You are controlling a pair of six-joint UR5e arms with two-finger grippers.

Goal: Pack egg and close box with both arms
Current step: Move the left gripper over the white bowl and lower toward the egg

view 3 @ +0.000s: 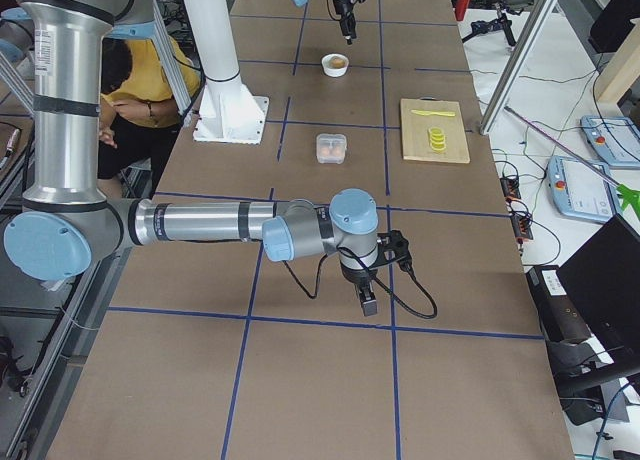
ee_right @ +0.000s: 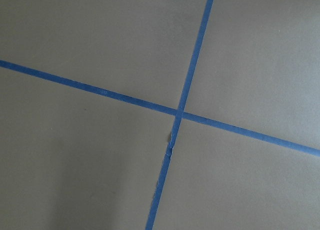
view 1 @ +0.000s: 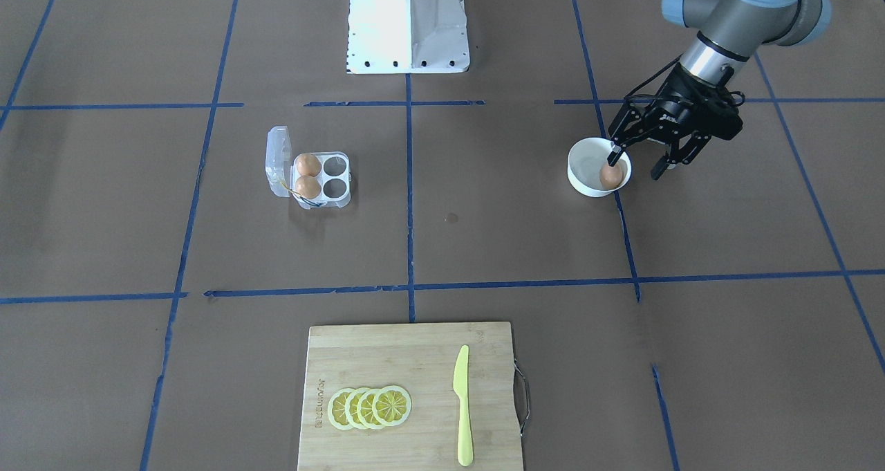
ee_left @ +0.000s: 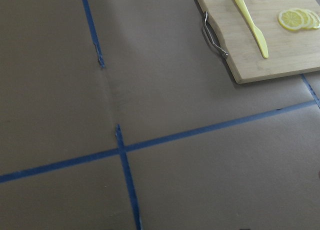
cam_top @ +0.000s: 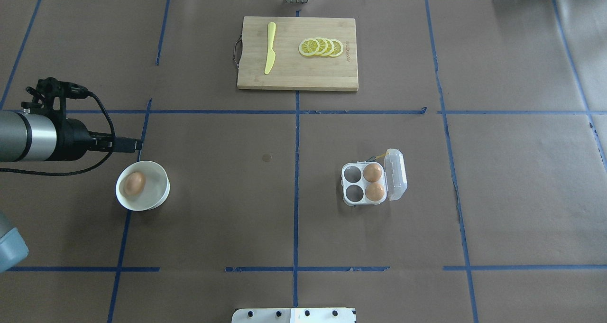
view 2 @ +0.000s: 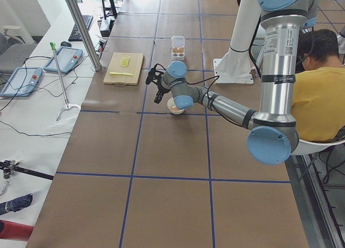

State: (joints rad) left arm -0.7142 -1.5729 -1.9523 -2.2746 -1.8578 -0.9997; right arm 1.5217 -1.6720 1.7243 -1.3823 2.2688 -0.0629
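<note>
One tan-brown egg (view 1: 610,176) lies in a white bowl (view 1: 584,186), also in the overhead view (cam_top: 134,183). The clear egg carton (view 1: 337,178) stands open, with its lid (view 1: 278,161) swung up and two eggs (view 1: 307,164) in the cups on the lid side. The other two cups are empty. My left gripper (view 1: 636,164) is open and empty. It hovers well above the table beside the bowl, with neither finger over it. My right gripper (view 3: 368,300) shows only in the exterior right view, high over bare table far from the carton. It is open.
A wooden cutting board (view 1: 387,360) on the operators' side holds lemon slices (view 1: 370,407) and a yellow knife (view 1: 462,402). The white pedestal base (view 1: 408,25) stands at the robot's edge. A person in yellow (view 2: 318,97) sits beside the robot.
</note>
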